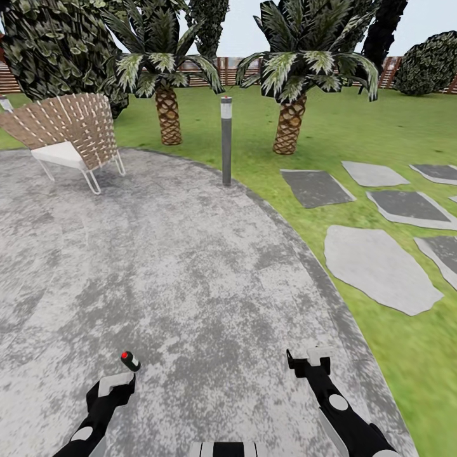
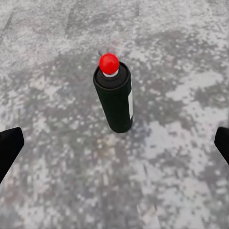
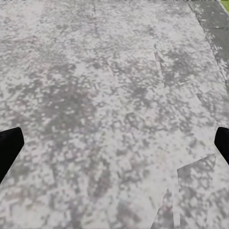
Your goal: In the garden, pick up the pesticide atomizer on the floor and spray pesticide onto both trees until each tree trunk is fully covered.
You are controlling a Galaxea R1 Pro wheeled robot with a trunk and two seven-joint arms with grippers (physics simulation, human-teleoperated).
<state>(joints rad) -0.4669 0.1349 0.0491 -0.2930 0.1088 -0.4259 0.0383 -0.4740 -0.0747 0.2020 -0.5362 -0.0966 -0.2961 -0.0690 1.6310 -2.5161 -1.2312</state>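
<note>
Standing on the grey mottled paving [image 1: 190,266], we record the pickup step as in hand and not yet done: the pesticide atomizer [image 1: 131,361], a black can with a red cap, stands upright on the paving just ahead of the left gripper [image 1: 115,383]. In the left wrist view the atomizer [image 2: 114,95] sits between the two dark fingertips [image 2: 9,148] and ahead of them, clear of both; we judge that gripper spread wide and holding nothing. The right gripper [image 1: 310,357] hangs over bare paving to the right, and its wrist view shows its fingertips [image 3: 9,148] equally far apart, so we judge it spread and empty too. Farther off lie the lawn [image 1: 355,127], a grey bollard [image 1: 226,139], a woven chair [image 1: 70,136], two short palms [image 1: 168,114] and stepping stones [image 1: 374,266]. In our judgement the next move calls for advancing the left gripper until the can's body lies between the fingers, then closing squarely on it without tipping it.
</note>
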